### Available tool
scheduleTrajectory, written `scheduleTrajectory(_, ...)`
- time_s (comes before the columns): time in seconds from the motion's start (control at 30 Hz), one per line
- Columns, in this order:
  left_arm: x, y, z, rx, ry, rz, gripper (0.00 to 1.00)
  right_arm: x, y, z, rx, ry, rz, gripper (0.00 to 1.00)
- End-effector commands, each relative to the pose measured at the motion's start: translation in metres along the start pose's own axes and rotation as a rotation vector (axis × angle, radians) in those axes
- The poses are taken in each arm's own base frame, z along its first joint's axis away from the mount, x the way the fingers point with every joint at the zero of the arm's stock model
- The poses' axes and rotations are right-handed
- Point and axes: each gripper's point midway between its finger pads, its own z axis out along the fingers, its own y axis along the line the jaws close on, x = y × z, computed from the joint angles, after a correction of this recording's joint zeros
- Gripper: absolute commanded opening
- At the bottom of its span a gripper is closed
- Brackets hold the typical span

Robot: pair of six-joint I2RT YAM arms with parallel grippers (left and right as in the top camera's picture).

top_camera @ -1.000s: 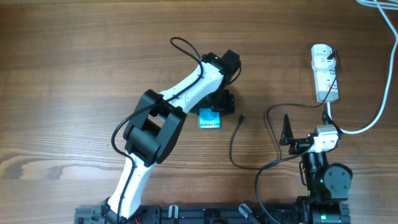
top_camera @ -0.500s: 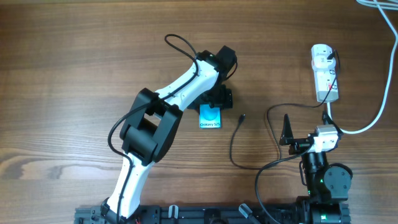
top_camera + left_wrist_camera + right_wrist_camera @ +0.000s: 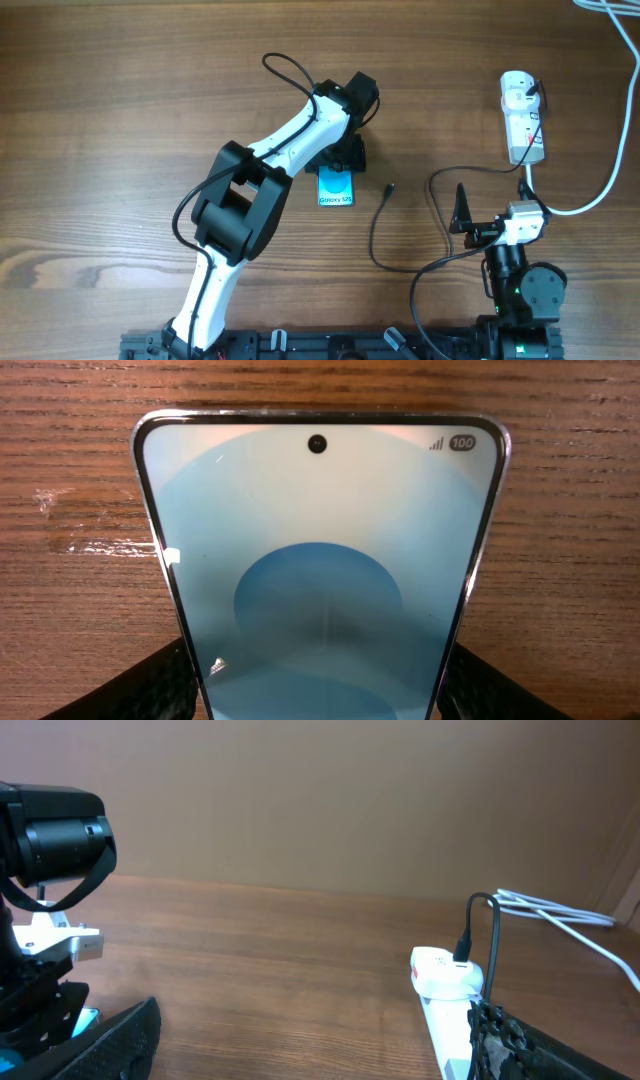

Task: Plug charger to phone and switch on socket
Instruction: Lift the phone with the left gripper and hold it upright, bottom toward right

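my left claw (image 3: 318, 685) straddles phone (image 3: 318, 550) at its long edges, can't tell if clamped | screen reads "100", strip reads "galaxy s25" | charger (image 3: 388, 189) tip just right of phone, apart | socket (image 3: 522, 120) far right | my right claw (image 3: 320, 1045) wide | open desk (image 3: 120, 100) room left

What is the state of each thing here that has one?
phone: screen lit, flat on table, no cable in it
charger: tip loose on table, right of phone
socket: black plug in it; switch unclear
left gripper: fingers flank phone; grip unclear
right gripper: open, empty
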Motion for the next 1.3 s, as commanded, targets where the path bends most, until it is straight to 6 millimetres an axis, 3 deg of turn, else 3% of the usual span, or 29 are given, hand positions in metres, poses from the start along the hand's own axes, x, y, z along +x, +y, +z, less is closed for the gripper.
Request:
scheduleTrajectory(0.0,0.013,0.015,0.034,-0.053,0.081,-0.011,0.75,-0.002,-0.001,0.0,0.01,-0.008,-0.009,1.0)
scheduleTrajectory(0.37,0.012,0.016,0.031,-0.055,0.083,-0.012,0.75,-0.002,-0.001,0.0,0.01,-0.008,-0.009,1.0)
scheduleTrajectory(0.6,0.003,0.011,-0.005,-0.018,0.032,-0.015,0.75,-0.002,-0.001,0.0,0.01,-0.008,-0.009,1.0)
scheduleTrajectory(0.73,0.005,0.005,-0.045,0.06,-0.003,-0.02,0.73,-0.002,-0.001,0.0,0.01,-0.008,-0.009,1.0)
scheduleTrajectory(0.9,0.023,-0.009,-0.091,0.253,0.056,-0.024,0.73,-0.002,-0.001,0.0,0.01,-0.008,-0.009,1.0)
scheduleTrajectory(1.07,0.049,-0.041,-0.163,0.694,0.181,0.088,0.71,-0.002,-0.001,0.0,0.01,-0.008,-0.009,1.0)
scheduleTrajectory(1.1,0.052,-0.046,-0.186,0.832,0.212,0.104,0.71,-0.002,-0.001,0.0,0.01,-0.008,-0.009,1.0)
scheduleTrajectory(1.27,0.044,-0.038,-0.247,1.192,0.296,0.066,0.7,-0.002,-0.001,0.0,0.01,-0.008,-0.009,1.0)
